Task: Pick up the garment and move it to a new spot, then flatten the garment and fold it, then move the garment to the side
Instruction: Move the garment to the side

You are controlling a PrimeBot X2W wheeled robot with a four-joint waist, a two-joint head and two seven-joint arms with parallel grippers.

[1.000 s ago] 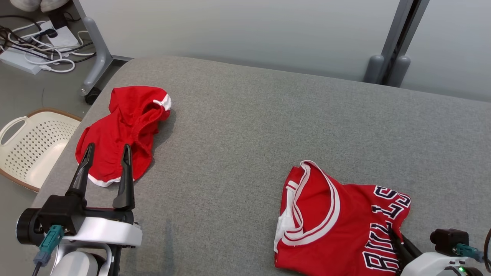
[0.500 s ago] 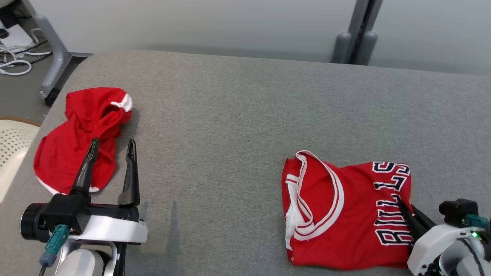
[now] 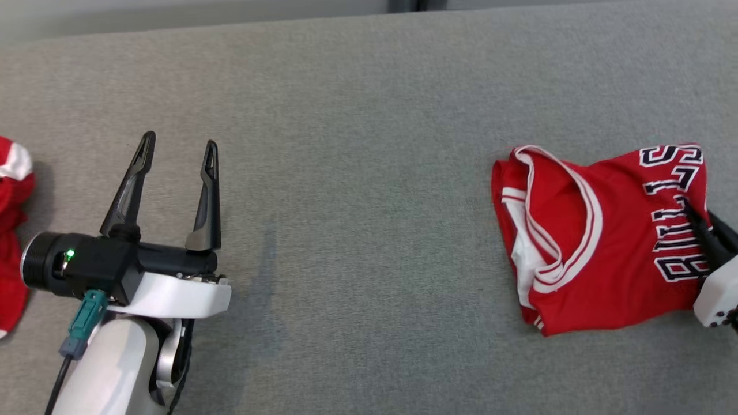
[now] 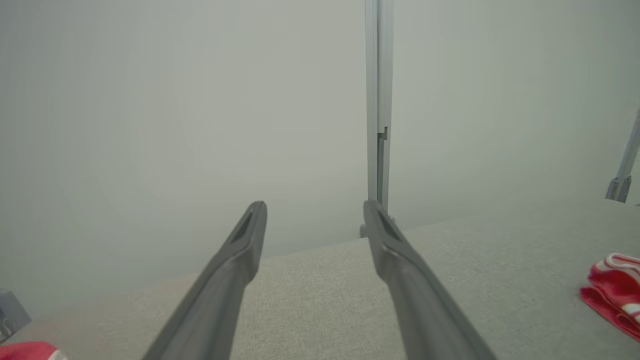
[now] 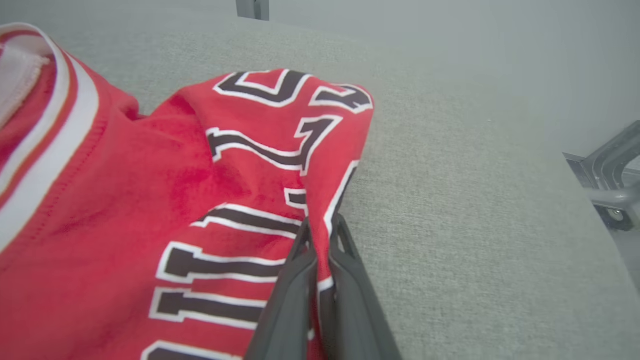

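Observation:
The garment, a red jersey (image 3: 582, 248) with white trim and dark lettering, lies crumpled on the grey padded table (image 3: 369, 173) at the right. My right gripper (image 3: 689, 208) is shut on its right edge, over the lettering. In the right wrist view the two fingers (image 5: 322, 221) pinch a raised fold of the jersey (image 5: 150, 200). My left gripper (image 3: 180, 140) is open and holds nothing, hovering over bare table at the left. Its spread fingers (image 4: 314, 205) point toward the far wall, with the jersey (image 4: 612, 295) at that view's right edge.
A second red garment (image 3: 11, 230) with a white band lies at the table's left edge, left of my left arm, and its corner (image 4: 30, 350) shows in the left wrist view. A grey post (image 4: 378, 100) stands behind the table.
The head camera has swung right and down, so floor, basket and most of the wall left the picture. Both arms shifted right along the table; the jersey went right with the shut right gripper.

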